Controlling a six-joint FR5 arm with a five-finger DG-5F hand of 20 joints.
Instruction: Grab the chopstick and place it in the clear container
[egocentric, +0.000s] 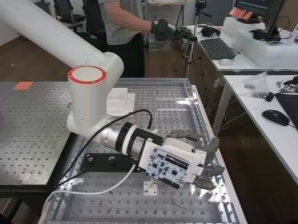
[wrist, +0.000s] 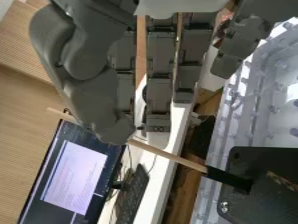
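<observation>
Over the right part of the perforated bench, the hand hangs at the end of the arm in the high view. In the wrist view the hand has its thumb brought against the fingers, pinching the chopstick. The chopstick slants across below the fingertips: its pale wooden length passes behind the thumb tip, with a short piece sticking out beyond it, and its black end lies in front of a dark plate. The thumb covers part of the stick.
A black plate is fixed on the bench beneath the forearm, near a small metal bracket. White blocks stand behind the arm. Cables loop beside the wrist. Along the right is a desk with a mouse.
</observation>
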